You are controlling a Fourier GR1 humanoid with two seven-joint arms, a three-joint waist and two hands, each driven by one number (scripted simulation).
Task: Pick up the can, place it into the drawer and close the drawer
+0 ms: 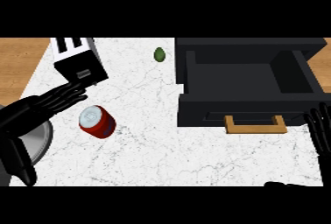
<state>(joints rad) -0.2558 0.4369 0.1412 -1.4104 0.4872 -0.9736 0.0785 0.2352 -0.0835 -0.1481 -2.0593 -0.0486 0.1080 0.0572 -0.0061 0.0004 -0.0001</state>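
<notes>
A red can (97, 122) with a silver top stands on the white marble counter (155, 144), left of centre. My left hand (45, 104) lies just up and left of the can, fingers straight and open, apart from it. The black drawer (249, 78) is pulled open at the upper right, its inside bare, with a tan handle (255, 124) on its front. My right hand (319, 129) shows at the right edge, fingers up and open, beside the drawer's front corner.
A black and white toaster (79, 61) sits at the upper left, close above my left hand. A small green lime (160, 54) lies near the counter's back edge. A round metal rim (40, 144) shows at the left edge. Wooden floor borders the counter at the left.
</notes>
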